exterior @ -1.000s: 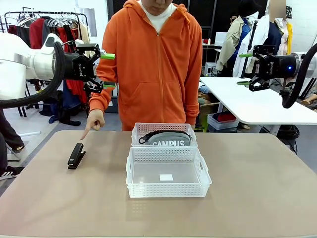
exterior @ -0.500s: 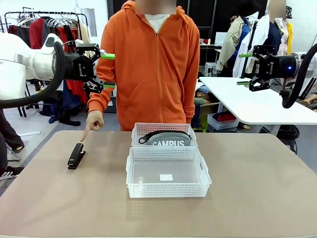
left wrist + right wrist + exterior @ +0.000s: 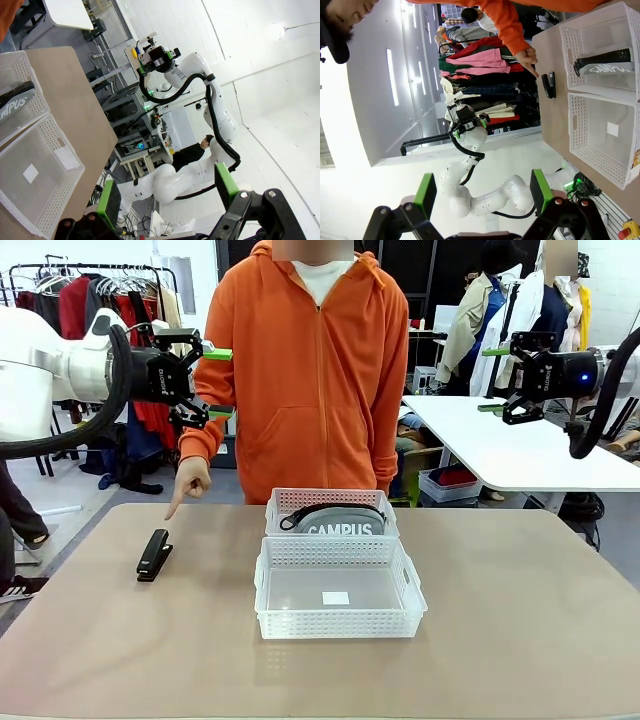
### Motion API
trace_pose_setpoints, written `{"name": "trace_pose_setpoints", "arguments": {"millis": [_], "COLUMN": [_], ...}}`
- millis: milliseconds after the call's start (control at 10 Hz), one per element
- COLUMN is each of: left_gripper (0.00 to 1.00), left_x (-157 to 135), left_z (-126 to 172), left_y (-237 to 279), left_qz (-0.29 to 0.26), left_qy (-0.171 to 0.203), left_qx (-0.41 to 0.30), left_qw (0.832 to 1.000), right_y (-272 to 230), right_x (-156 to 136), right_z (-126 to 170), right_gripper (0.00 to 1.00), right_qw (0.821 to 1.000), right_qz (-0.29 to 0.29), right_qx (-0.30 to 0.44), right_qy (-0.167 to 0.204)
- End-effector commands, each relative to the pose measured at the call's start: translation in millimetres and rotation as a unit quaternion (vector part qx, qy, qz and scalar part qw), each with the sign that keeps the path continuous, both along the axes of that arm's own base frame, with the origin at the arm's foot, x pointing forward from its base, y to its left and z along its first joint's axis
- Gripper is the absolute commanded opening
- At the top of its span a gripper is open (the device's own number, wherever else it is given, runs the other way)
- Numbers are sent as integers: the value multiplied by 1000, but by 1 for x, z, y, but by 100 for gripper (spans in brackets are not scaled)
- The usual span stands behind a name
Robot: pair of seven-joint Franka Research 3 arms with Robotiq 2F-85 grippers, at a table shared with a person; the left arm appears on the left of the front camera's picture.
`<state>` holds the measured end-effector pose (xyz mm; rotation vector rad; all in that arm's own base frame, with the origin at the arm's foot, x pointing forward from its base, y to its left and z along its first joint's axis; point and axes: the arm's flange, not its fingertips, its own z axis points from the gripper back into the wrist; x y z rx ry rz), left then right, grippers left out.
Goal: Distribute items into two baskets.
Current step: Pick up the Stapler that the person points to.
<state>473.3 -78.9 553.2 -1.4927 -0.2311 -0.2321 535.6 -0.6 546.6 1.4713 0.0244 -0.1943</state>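
The pouch (image 3: pixel 335 520) already lies in the far basket (image 3: pixel 283 502), which sits mid-table close to the far edge. The near basket (image 3: pixel 340 625), touching it on the robot's side, holds nothing but a small white label (image 3: pixel 336 597). The stapler (image 3: pixel 154 554) is flat on the table (image 3: pixel 520 620) near the left edge, well apart from both baskets. The person's hand (image 3: pixel 190 483) points a finger down at it from just beyond.

So the task looks half done, and the stapler is the item in hand.

The left claw (image 3: pixel 218 382) hangs high above the table's far left corner, spread wide and holding nothing. The right claw (image 3: pixel 492 380) is likewise spread and empty, high over the table's far right part.

The left claw is the nearer one, so the pick is likely its job. It would need to come down over the stapler, turn so the jaws straddle the narrow body rather than its length, close, lift, and carry it toward the middle to the near basket. The stapler is low and slim, so the pads must reach almost to the table surface to catch it.
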Motion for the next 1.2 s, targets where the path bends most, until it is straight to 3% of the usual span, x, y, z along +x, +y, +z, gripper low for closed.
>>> {"name": "trace_pose_setpoints", "arguments": {"millis": [0,1100], "left_gripper": [100,100], "left_x": [-2,-2], "left_z": [2,2], "left_y": [0,0], "left_qz": [-3,-3], "left_qy": [-3,-3], "left_qx": [0,0], "left_qw": [1000,1000], "right_y": [-1,-1], "right_x": [0,0], "right_z": [2,2], "right_gripper": [100,100], "right_qw": [1000,1000], "right_qz": [1,1], "right_qx": [0,0], "right_qy": [-4,-4]}}
